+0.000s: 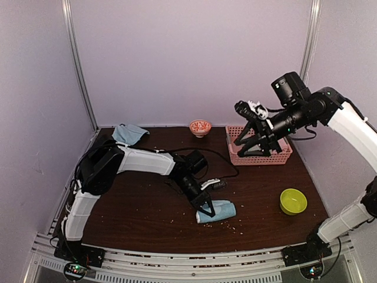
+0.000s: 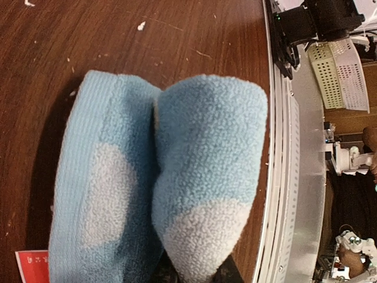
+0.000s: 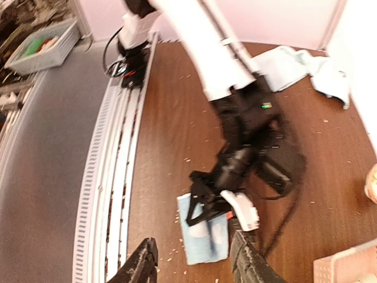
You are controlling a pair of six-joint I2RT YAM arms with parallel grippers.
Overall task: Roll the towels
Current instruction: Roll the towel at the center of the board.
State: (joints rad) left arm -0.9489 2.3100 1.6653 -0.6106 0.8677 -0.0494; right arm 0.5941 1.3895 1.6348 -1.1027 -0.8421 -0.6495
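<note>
Left hand (image 1: 206, 210) clamps the rolled towel (image 1: 223, 210) by its end on the worktop (image 1: 135, 206). Right hand (image 3: 194, 252) hangs well above it, fingers parted, empty.

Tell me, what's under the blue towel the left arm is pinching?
Only the brown table shows around the blue towel, with a red label peeking out at its edge. The left fingers pinch it; anything directly beneath is covered.

left arm (image 1: 144, 160) and right arm (image 1: 353, 127): white link shells, black joints, black jaws; black cable (image 1: 224, 154) off left wrist
</note>
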